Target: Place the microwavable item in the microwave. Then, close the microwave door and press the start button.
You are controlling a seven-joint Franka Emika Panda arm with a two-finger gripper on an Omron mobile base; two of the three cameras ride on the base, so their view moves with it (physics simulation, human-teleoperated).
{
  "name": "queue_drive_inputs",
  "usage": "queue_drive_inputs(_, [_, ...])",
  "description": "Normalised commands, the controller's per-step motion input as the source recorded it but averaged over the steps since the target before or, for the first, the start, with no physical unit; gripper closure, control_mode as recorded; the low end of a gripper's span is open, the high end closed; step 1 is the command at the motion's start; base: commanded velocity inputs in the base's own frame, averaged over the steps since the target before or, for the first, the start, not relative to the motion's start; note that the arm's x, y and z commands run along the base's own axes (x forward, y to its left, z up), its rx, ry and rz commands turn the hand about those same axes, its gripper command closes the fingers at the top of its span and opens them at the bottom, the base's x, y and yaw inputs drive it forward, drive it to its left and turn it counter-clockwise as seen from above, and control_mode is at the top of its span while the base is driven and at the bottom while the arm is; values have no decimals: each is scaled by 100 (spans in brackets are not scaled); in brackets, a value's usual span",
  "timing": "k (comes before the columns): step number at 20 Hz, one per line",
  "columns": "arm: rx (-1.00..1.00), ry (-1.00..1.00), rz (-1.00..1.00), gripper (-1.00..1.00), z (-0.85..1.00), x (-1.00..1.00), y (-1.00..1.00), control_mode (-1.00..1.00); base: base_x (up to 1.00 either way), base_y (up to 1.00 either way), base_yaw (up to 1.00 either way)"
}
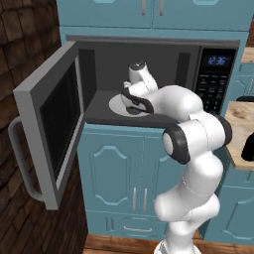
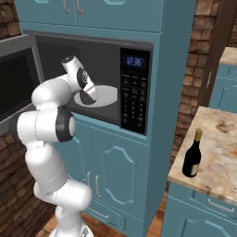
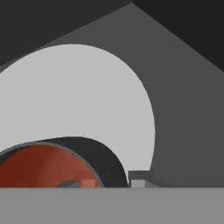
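- The cup (image 3: 57,164) with its reddish-brown top sits right at my fingers (image 3: 139,178), low in the hand view; one finger tip presses close beside its dark wall.
- I cannot tell for sure whether my fingers are clamped on the cup or just apart around its wall. The other tip shows inside the cup's opening, so I judge it as held or only just set down.
- Beneath and beyond the cup lies the white turntable plate (image 3: 78,92), so the cup is inside the microwave (image 1: 149,54), over the plate.
- To do this step well, I should get the cup's base flat on the plate before letting go, then spread my fingers only a little.
- I should pull back straight along my own approach, lifting clear of the cup's rim first so I don't tip it.
- My arm reaches through the opening, so it needs to leave the cavity completely before anything swings.
- The microwave door (image 1: 49,124) stands wide open off to the side of my fingers, and the keypad panel (image 2: 135,95) is on the other side.
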Motion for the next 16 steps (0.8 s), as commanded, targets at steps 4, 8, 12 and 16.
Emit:
queue_drive_inputs(4, [0,-15,0,-100,1,-33,0,-100,0,0,0])
queue_drive_inputs(8, [0,-28,0,-100,21,-66,0,-100,0,0,0])
queue_drive_inputs(12, [-1,-23,0,-100,12,-93,6,-100,0,0,0])
queue_drive_inputs(16, [-3,2,0,-100,-14,-14,5,-100,0,0,0])
